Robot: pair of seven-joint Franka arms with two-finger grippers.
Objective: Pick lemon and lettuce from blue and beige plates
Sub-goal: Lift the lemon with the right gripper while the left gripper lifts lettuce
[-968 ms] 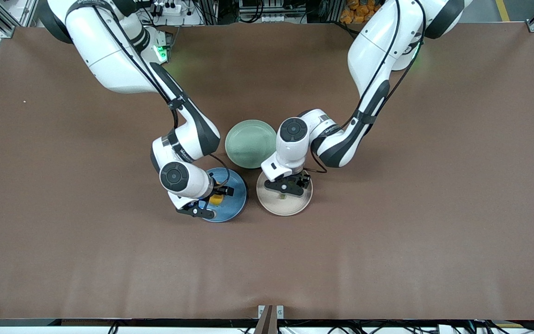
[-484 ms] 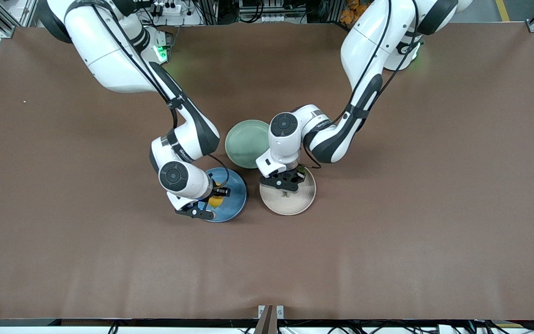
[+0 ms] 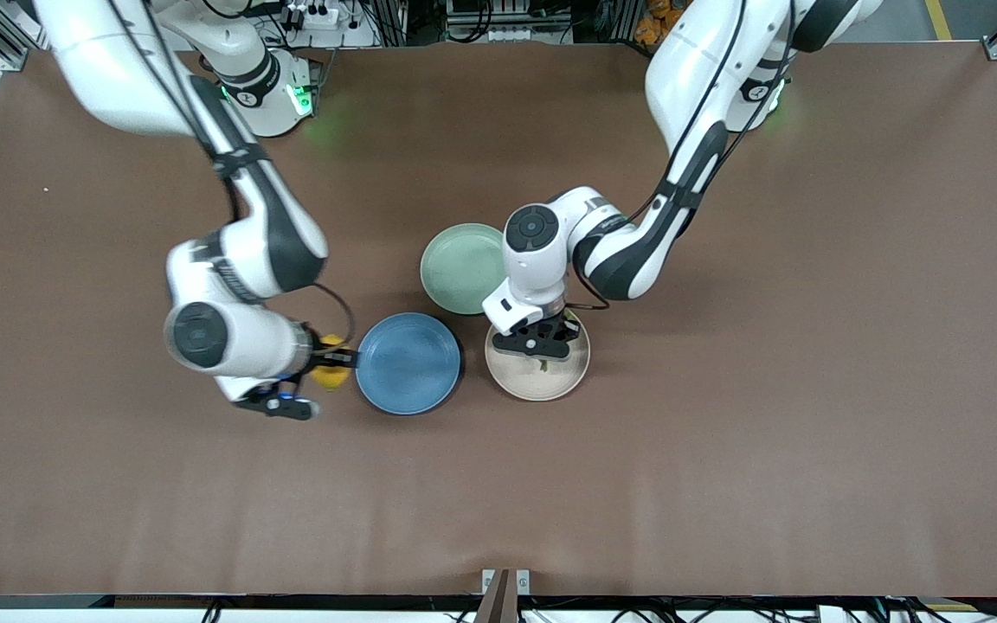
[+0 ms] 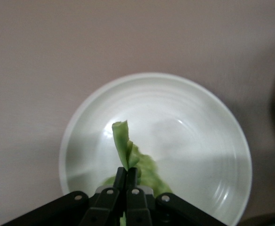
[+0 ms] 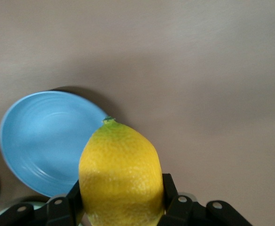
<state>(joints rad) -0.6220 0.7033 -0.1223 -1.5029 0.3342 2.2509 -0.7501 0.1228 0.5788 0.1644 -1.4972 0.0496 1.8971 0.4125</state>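
Note:
My right gripper [image 3: 323, 368] is shut on the yellow lemon [image 3: 330, 374] and holds it over the bare table beside the blue plate [image 3: 409, 363], toward the right arm's end. In the right wrist view the lemon [image 5: 121, 172] fills the jaws and the blue plate [image 5: 43, 141] is bare. My left gripper [image 3: 542, 350] is shut on the green lettuce [image 4: 130, 155] just above the beige plate [image 3: 542, 381]. In the left wrist view the leaf sticks up past the closed fingertips over the beige plate [image 4: 198, 136]. In the front view only a bit of the lettuce [image 3: 543, 367] shows.
A pale mint-green plate [image 3: 464, 266] lies bare just farther from the front camera than the blue and beige plates, partly under the left arm's wrist. The three plates sit close together mid-table. Bare brown table surrounds them.
My right gripper has lifted the lemon off the blue plate and carried it sideways toward the right arm's end. My left gripper has shut on the lettuce and lifted it above the beige plate, shifted slightly.

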